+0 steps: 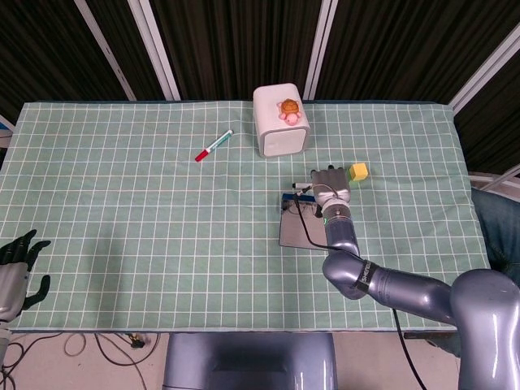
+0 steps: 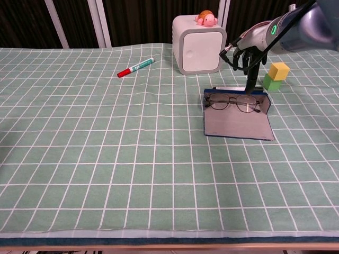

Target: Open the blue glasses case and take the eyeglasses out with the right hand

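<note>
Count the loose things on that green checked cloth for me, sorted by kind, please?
Marker pens: 2, red-capped marker, white marker
Open blue glasses case: 1
Thin-rimmed eyeglasses: 1
White speaker box: 1
Turtle toy: 1
Yellow-green block stack: 1
Total: 7

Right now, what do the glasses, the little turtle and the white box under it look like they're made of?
The eyeglasses look like thin dark metal wire with clear lenses; the rims are very fine. The turtle seems to be soft rubber or plastic, pink and orange with a slight shine. The white box looks like smooth matte plastic with rounded corners, though painted metal can't be ruled out.
</note>
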Motion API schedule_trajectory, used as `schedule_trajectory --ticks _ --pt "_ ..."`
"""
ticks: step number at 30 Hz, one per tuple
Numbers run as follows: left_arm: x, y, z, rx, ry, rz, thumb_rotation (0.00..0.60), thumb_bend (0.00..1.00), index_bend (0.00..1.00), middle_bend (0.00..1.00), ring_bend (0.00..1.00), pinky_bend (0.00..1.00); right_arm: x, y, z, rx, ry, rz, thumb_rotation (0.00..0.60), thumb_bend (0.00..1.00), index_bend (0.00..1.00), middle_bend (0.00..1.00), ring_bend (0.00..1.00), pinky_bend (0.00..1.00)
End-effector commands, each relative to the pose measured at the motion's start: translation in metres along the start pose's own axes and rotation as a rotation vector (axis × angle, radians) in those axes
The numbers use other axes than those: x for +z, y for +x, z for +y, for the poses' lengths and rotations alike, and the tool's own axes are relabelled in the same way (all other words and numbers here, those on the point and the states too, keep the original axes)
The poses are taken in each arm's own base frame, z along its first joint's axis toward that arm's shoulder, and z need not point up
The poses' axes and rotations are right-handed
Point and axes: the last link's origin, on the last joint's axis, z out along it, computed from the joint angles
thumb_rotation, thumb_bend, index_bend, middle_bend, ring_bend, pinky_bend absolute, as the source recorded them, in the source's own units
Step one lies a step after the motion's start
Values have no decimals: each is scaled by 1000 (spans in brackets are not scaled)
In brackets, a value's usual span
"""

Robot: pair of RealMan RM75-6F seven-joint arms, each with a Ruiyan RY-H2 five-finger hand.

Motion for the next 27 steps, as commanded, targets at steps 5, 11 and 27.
schedule_trajectory --ticks 5,11,27 --pt "1 -1 0 -4 3 -10 600 466 173 0 0 85 10 -6 -13 -9 6 -12 600 168 289 352 184 238" --pt "1 -2 0 -9 3 -15 600 466 174 0 0 85 20 -14 -23 -11 14 -22 600 194 302 361 189 238" --pt "2 -2 0 -16 6 -27 600 466 178 0 0 85 35 -26 -29 0 17 -17 600 318 353 404 207 238"
